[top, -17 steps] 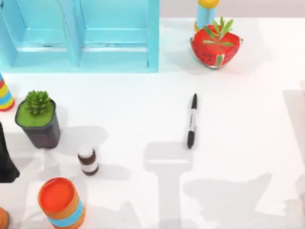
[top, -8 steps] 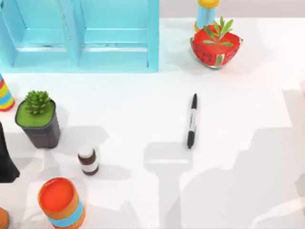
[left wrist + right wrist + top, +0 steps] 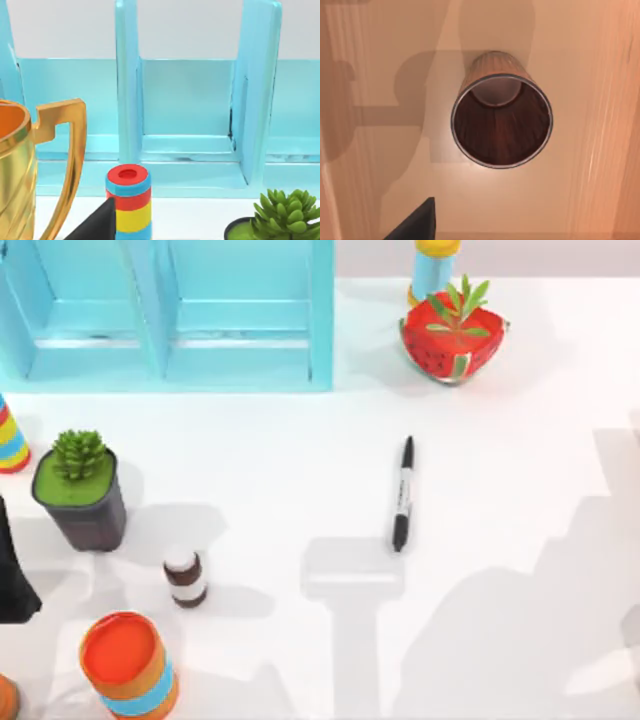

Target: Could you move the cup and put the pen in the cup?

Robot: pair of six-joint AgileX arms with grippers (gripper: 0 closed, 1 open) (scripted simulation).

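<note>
Closing on the cup (image 3: 501, 111) with my right arm, though I cannot tell how its fingers stand.

Seen from the right wrist camera, the cup stands upright directly beneath, mouth open toward the lens: tapered, reddish-brown, wood-grained wall, thin pale rim, dark inside. The pen (image 3: 402, 494) lies flat mid-table, long axis running near-to-far, black with a grey label band, nearer my right side. My left arm (image 3: 14, 575) sits parked at the table's left edge.

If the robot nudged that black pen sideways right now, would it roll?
Probably: the pen looks round and slim, lying flat on the smooth white table. It likely stays stiff and light. Nothing touches it to stop it.
</note>
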